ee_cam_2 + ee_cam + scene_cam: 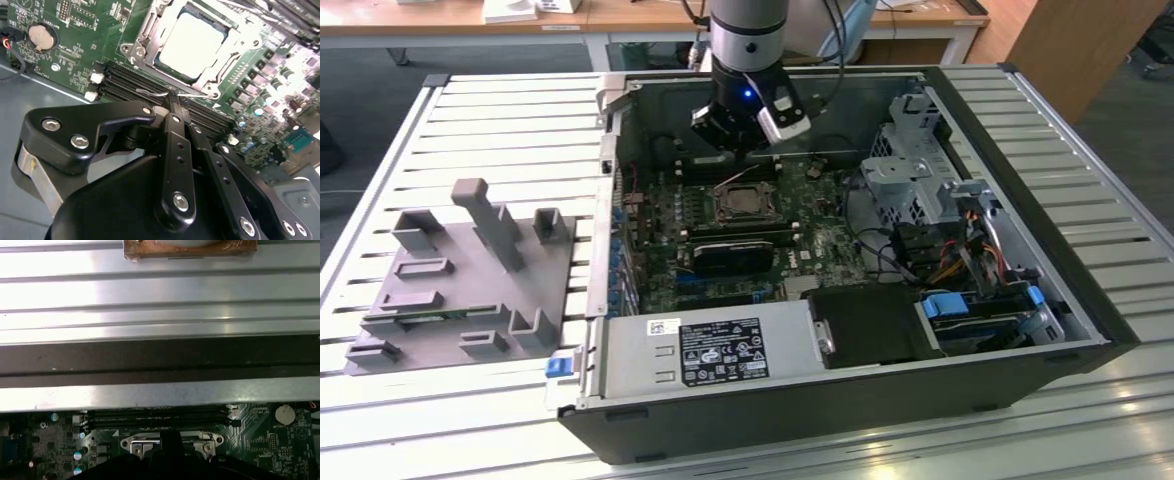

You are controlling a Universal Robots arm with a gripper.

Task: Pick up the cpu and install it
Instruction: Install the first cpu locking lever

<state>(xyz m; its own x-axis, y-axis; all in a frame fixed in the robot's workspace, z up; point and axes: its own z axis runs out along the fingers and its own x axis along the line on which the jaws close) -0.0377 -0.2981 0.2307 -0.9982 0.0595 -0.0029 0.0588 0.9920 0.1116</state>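
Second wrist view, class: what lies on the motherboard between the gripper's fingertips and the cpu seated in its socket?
In the second wrist view, dark memory slots and the socket frame's thin metal lever lie between the gripper and the cpu.

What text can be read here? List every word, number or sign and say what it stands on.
Nothing here can be quoted.
Black label on the silver power supply box: rows of print and symbols, too small to read.
Green motherboard: white printed markings, too blurred to read.
Silvery square cpu in its socket: no print can be made out.
Round silver coin battery: no legible mark.
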